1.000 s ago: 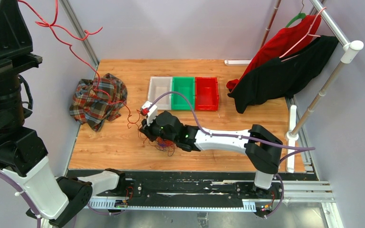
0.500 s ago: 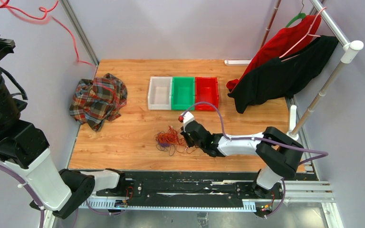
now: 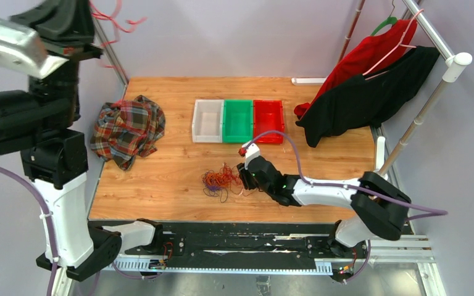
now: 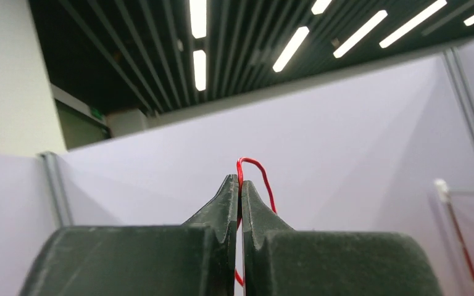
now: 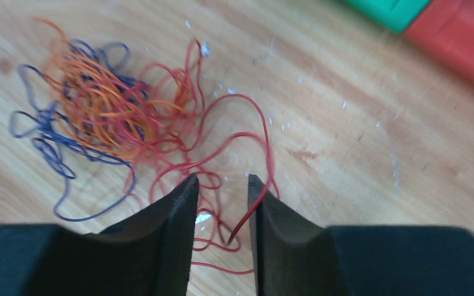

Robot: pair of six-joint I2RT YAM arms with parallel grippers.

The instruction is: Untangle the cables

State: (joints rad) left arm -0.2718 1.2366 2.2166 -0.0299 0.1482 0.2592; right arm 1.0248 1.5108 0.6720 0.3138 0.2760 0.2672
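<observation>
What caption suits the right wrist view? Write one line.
Right gripper, jaws parted, low over the wooden table beside the tangled red, orange and purple cables.

A light-brown wood-grain tabletop (image 3: 160, 179) fills the middle of the frame. At its left lies a crumpled red-and-green plaid cloth (image 3: 128, 129). Upper centre, a white plastic bin (image 3: 195, 121), a green plastic bin (image 3: 238, 120) and a red plastic bin (image 3: 269, 121) stand touching in a row. Below them lies a tangle of thin red, orange and dark purple cables (image 3: 220, 180).

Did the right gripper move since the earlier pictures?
Yes. In the top view the right gripper slid right: earlier it was below the white bin, over the cable tangle; now it is below the red bin's left end, beside the tangle.
</observation>
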